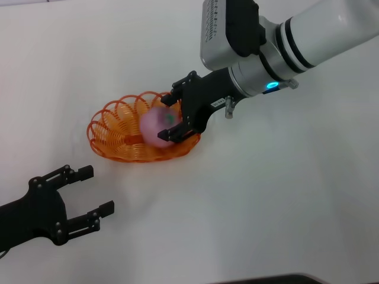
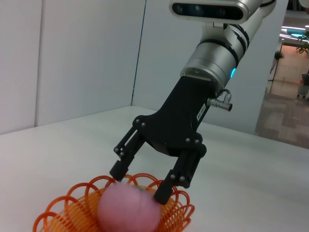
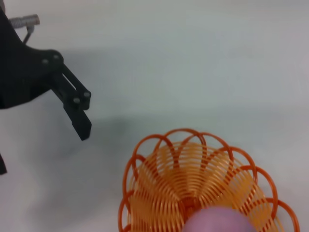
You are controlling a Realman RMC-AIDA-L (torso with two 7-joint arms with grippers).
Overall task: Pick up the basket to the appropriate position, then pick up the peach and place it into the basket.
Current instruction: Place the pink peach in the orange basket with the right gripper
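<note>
The orange wire basket (image 1: 115,133) stands on the white table left of centre. The pink peach (image 1: 153,125) lies inside it at its right end, its green leaf mark showing. My right gripper (image 1: 167,119) reaches down over the basket's right rim with its jaws spread wide, one black fingertip on each side of the peach. The left wrist view shows the same: the right gripper (image 2: 139,182) just above the peach (image 2: 128,212) in the basket (image 2: 72,208). My left gripper (image 1: 98,189) is open and empty on the table, in front of and to the left of the basket.
The white table (image 1: 266,207) spreads all round the basket. The right wrist view looks down into the basket (image 3: 193,169), with the peach's top (image 3: 217,221) and a finger of the left gripper (image 3: 77,108) beyond the rim.
</note>
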